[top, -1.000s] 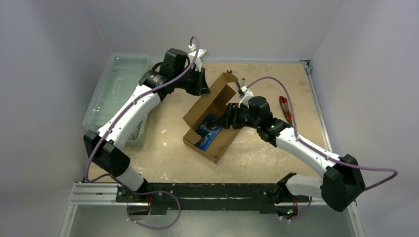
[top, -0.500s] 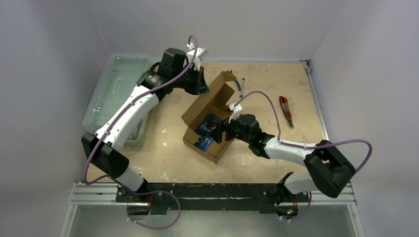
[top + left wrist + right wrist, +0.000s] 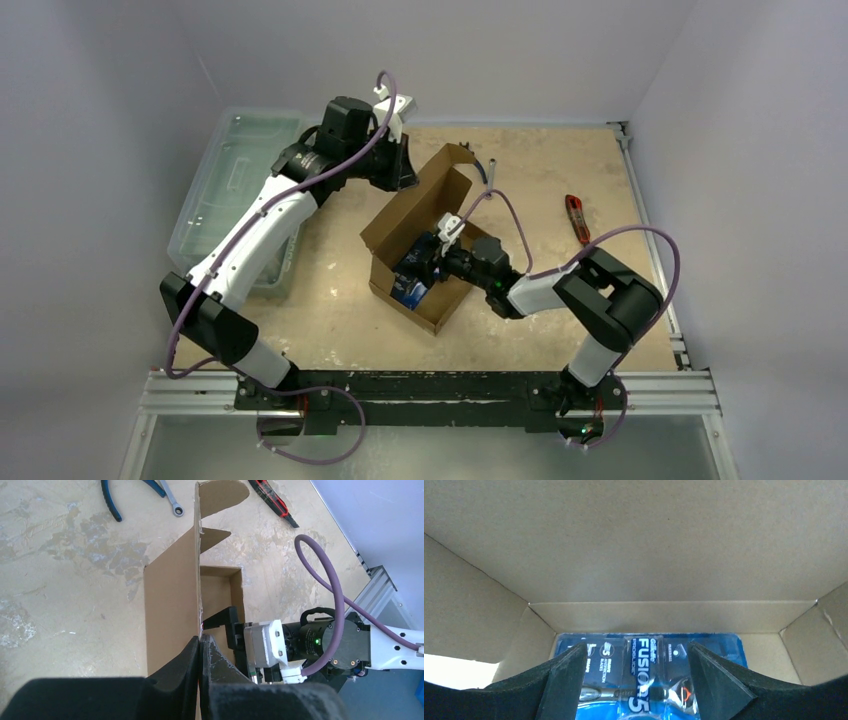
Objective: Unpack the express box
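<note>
The express box (image 3: 450,296) is a brown cardboard mailer lying open mid-table, its flap lid (image 3: 420,205) raised. My left gripper (image 3: 405,172) is shut on the lid's edge (image 3: 196,580), holding it upright; the fingers (image 3: 220,665) pinch the cardboard. My right gripper (image 3: 425,262) is open inside the box, its jaws spread over a blue blister pack (image 3: 644,660) labelled Fusion 5 that lies on the box floor (image 3: 769,652). The pack also shows in the top view (image 3: 408,283). The fingers are on either side of the pack's middle; I cannot tell whether they touch it.
A large clear plastic lidded bin (image 3: 232,180) stands at the left. A red utility knife (image 3: 577,217) lies right of the box, also in the left wrist view (image 3: 272,500). Blue-handled pliers (image 3: 112,500) and a wrench (image 3: 170,500) lie beyond the lid.
My right arm has folded and moved left and down, taking its open gripper into the box over the blister pack. The left gripper has kept holding the lid, which leans a little further back.
</note>
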